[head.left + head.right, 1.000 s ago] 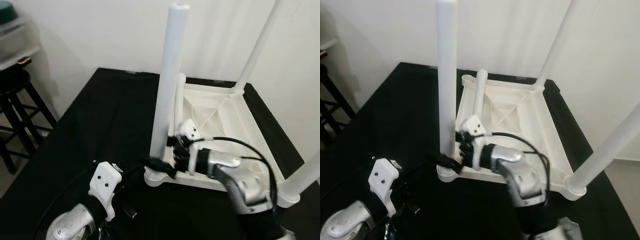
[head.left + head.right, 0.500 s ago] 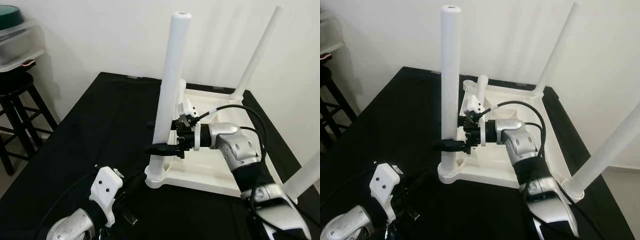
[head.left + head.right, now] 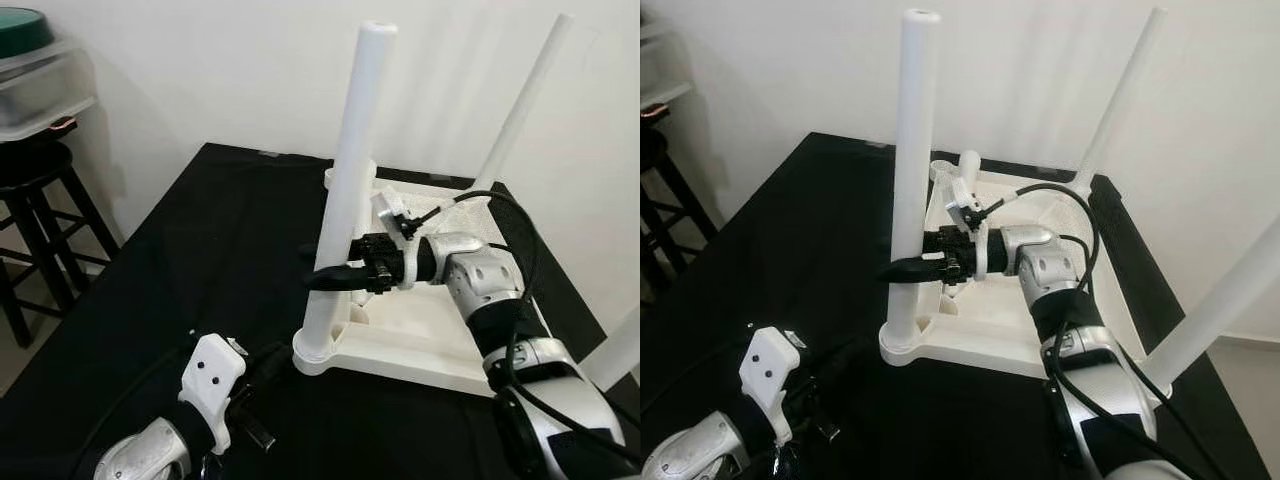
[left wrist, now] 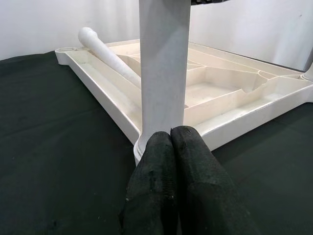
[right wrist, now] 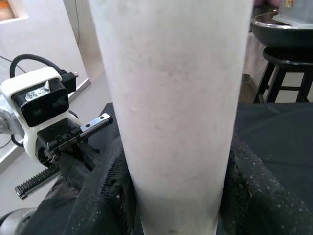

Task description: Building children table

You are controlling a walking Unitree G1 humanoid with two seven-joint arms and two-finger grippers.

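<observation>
From the head views I see my right gripper (image 3: pixel 335 276) clamped round the near table leg (image 3: pixel 345 200), upright in the upturned white tabletop (image 3: pixel 990 320) on black cloth (image 3: pixel 200 260); left wrist view — left gripper (image 4: pixel 171 147) pressed closed just short of that leg's base; right wrist view — fingers (image 5: pixel 105 191) hugging the leg.

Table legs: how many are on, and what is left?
Three legs stand in the upturned tabletop. The right hand grips the near-left leg; the left hand rests shut near its base. The fourth leg lies loose inside the tabletop, its corner unfilled.

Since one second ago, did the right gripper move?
Yes. The right gripper climbed the near table leg, away from the corner socket.
</observation>
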